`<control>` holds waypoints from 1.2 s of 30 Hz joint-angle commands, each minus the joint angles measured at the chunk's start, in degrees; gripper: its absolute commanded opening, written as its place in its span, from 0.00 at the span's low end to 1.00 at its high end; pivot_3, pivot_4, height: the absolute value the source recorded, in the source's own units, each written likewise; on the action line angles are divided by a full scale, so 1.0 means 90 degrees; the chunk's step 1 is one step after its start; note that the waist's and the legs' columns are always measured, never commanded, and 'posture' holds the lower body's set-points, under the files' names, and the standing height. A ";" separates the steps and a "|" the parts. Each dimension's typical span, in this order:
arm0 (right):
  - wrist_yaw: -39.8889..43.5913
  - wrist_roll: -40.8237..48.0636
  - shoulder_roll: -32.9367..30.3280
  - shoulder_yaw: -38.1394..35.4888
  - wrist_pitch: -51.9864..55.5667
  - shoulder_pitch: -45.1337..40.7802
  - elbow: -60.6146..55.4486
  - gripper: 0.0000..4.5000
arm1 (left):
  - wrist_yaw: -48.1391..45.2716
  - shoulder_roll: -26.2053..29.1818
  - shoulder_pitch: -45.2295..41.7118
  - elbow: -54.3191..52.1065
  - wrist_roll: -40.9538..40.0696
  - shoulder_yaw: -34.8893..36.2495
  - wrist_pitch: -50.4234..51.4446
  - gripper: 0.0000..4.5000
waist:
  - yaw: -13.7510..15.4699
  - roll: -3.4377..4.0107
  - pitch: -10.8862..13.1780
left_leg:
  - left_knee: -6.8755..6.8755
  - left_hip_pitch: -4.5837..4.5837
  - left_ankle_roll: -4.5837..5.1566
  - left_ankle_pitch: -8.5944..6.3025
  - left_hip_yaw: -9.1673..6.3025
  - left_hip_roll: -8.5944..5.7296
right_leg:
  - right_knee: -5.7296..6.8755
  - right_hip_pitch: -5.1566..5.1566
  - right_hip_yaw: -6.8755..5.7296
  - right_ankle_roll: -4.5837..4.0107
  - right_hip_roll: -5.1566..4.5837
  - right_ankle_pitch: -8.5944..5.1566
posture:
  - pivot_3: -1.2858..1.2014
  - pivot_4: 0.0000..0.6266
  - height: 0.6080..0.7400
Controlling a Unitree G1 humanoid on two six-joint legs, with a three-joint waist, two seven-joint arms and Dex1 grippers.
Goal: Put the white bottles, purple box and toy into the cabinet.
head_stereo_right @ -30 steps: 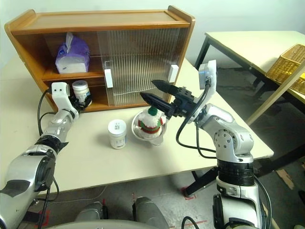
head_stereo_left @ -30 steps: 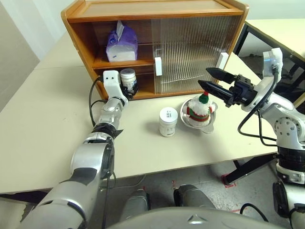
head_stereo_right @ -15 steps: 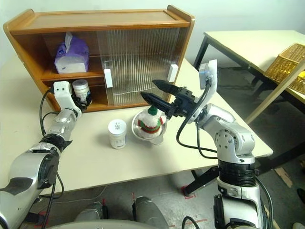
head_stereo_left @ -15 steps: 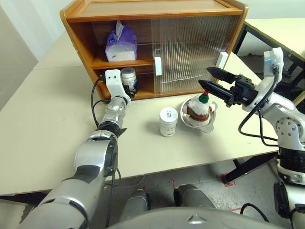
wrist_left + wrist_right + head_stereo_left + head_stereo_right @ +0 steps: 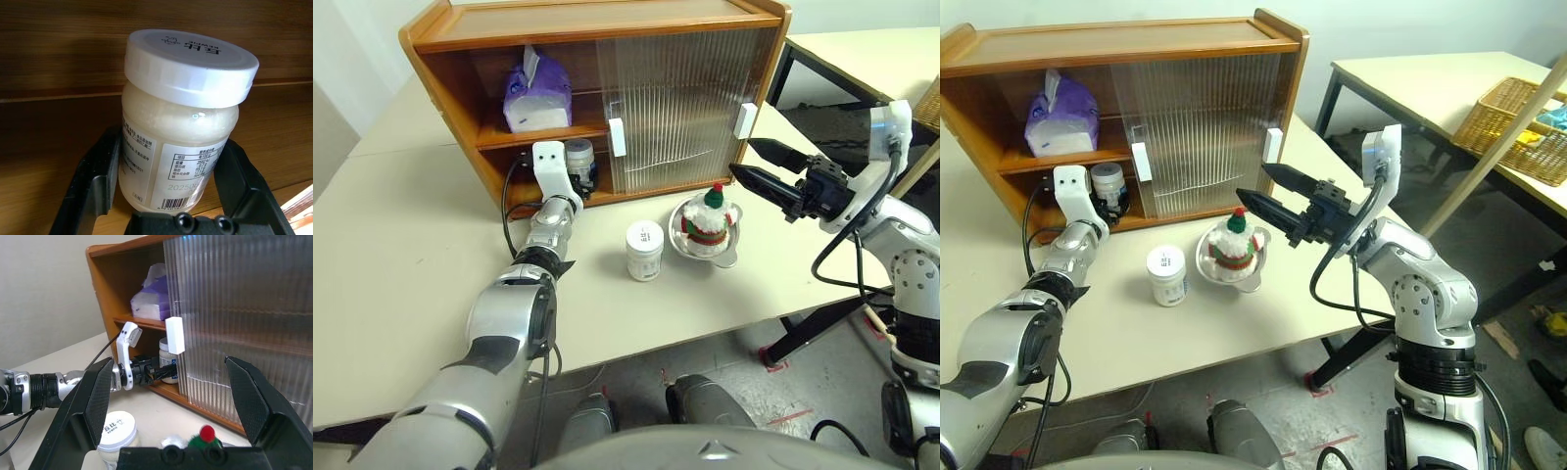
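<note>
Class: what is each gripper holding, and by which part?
Right gripper: open, empty. Left gripper's fingers flank a white bottle's lower body; grip cannot be told.

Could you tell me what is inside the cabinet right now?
In the cabinet, the purple box sits on the shelf; below, a white bottle stands between the left tool's fingers. The ribbed doors hide the rest.
</note>
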 commanded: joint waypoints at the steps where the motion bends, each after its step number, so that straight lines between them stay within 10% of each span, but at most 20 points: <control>1: -0.0015 0.0063 -0.0026 -0.0006 0.0062 0.0006 -0.0055 1.00 | -0.0011 0.0015 -0.0110 0.0020 0.0030 0.0064 -0.0070 0.99 | -0.0063 0.0000 0.0000 | 0.0000 0.0000 0.0000 0.0000 0.0000 -0.0002 | 0.0000 0.0000 0.0000 0.0001 0.0000 0.0000 | 0.40 0.07 1.00; 21: 0.0179 0.0031 0.0006 0.0138 0.0103 -0.0195 0.0152 1.00 | -0.0275 -0.0016 0.0473 -0.0545 -0.0281 0.0380 -0.0654 0.99 | -0.0125 -0.0001 0.0003 | 0.0000 -0.0002 -0.0001 0.0000 -0.0009 -0.0022 | 0.0000 0.0001 0.0000 0.0003 -0.0001 -0.0002 | 0.43 0.08 1.00; 36: 0.0280 0.0006 0.0051 0.0211 0.0182 -0.0341 0.0276 1.00 | -0.0992 -0.0034 0.2176 -0.3058 -0.0934 0.0428 0.0054 0.99 | 0.0192 0.0005 0.0012 | -0.0002 -0.0001 -0.0010 -0.0005 -0.0015 -0.0027 | 0.0000 0.0001 0.0000 -0.0003 0.0000 -0.0005 | 0.44 0.12 1.00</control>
